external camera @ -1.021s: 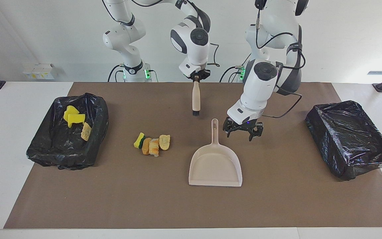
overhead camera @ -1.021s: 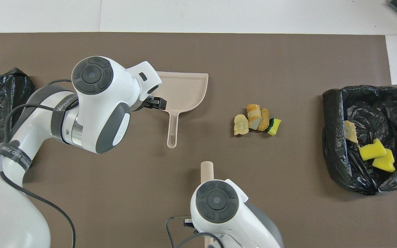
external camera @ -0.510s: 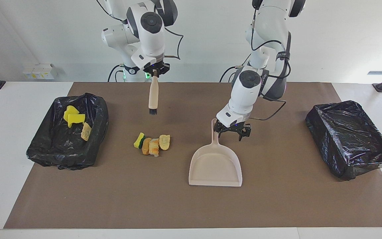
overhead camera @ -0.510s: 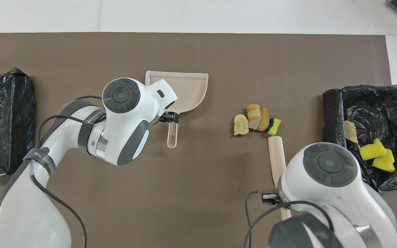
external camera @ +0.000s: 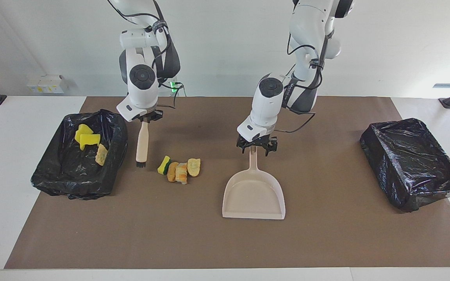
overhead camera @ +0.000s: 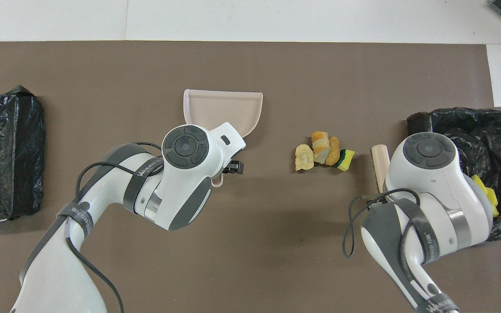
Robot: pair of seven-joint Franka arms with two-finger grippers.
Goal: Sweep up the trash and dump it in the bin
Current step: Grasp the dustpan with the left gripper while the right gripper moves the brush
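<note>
**Readying brush and dustpan for the sweep**

Found the right gripper clamped shut on the top of a wooden-handled brush. Saw the brush held upright, bristles down, over the brown mat, between the trash pile and the black-lined bin at the right arm's end of the table. Could not confirm bristle contact with the mat.

Located the pile on the mat beside the beige dustpan, toward the right arm's end: one green-backed yellow sponge chunk and three bread-like bits, touching in a row. Counted further sponge and bread pieces already inside that bin. Noted a second lined bin at the left arm's end, with nothing seen inside.

Found the left gripper with fingers spread apart, low over the end of the dustpan's handle, gripping nothing. Observed the pan flat on the mat, mouth turned away from the robots and not toward the pile.

Judged the step in hand to be taking up the dustpan. Recommended:
- centring on the handle and closing firmly before any lift;
- turning the mouth toward the pile and pressing the front lip flat to the mat just beside the nearest bread bit;
- holding the brush back until then, then sweeping from the bin side in short, low strokes.

Flagged two likely risks: light pieces rolling past the lip, and the pan twisting in a grip taken at the handle's very end.
</note>
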